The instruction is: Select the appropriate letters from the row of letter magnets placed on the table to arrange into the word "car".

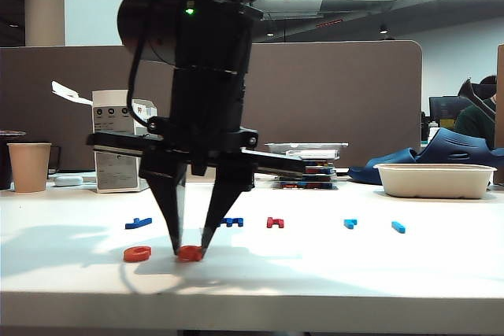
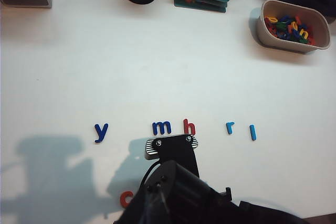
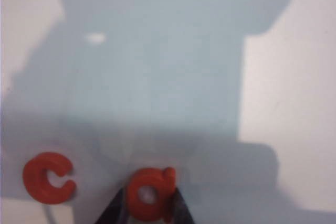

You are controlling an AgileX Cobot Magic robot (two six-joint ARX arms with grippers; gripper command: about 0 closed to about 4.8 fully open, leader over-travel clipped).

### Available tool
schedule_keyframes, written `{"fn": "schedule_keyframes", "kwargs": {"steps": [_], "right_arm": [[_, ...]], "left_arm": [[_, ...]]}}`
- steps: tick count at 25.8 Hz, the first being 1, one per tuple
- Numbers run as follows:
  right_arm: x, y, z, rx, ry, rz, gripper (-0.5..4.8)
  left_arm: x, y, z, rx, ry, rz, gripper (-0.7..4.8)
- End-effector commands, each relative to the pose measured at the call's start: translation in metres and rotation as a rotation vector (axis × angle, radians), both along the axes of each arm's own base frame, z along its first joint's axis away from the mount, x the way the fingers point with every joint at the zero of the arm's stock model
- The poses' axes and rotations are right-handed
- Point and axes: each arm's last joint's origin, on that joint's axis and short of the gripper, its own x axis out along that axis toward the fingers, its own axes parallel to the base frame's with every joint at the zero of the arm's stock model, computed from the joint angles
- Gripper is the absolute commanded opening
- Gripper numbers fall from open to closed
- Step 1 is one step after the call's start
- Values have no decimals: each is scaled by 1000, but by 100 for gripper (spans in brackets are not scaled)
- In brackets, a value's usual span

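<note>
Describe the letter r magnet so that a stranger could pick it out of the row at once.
On the white table, five letters lie in a row ahead of the right gripper, which grips the orange a. The r is fourth, between the dark red h and the end stroke; light blue with a hooked top.

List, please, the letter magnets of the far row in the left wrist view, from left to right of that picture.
dark blue y → dark blue m → dark red h → light-blue r → light-blue l
</note>
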Motion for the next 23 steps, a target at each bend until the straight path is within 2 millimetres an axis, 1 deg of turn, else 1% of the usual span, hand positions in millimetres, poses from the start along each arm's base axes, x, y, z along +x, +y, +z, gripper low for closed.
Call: {"fn": "schedule_keyframes", "kwargs": {"steps": [1, 15, 19, 23], "right_arm": [[0, -1, 0, -11, 1, -5, 54], [-4, 0, 0, -14, 20, 9, 55], [-5, 1, 0, -10, 27, 13, 108], [-5, 1, 0, -11, 30, 13, 117]], "left_arm": [[0, 0, 2, -8, -11, 0, -6], [0, 0, 2, -7, -11, 0, -6], [0, 0, 2, -8, -11, 0, -6], [0, 0, 2, -8, -11, 0, -6]]}}
